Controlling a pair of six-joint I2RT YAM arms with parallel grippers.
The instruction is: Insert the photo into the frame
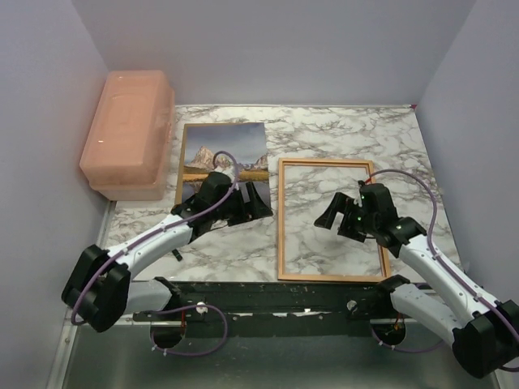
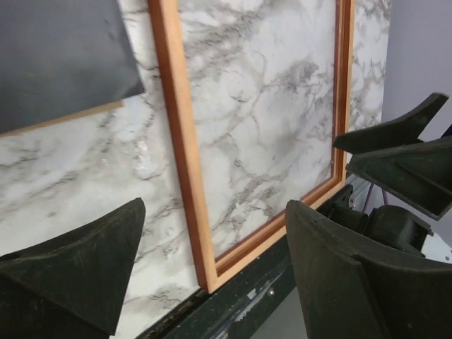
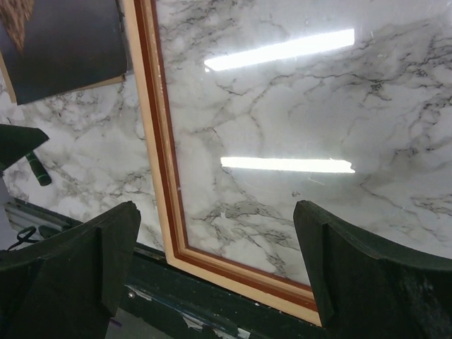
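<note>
Left gripper (image 1: 250,203) and right gripper (image 1: 334,217) gape empty; the thin photo (image 1: 223,146) beside the frame (image 1: 280,219) may crease when pinched.

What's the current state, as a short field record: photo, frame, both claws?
photo: face up, flat on brown board, left of frame
frame: flat on table, nothing inside
left claw: open, empty, at photo's near edge
right claw: open, empty, above frame
task: photo not yet in frame
</note>
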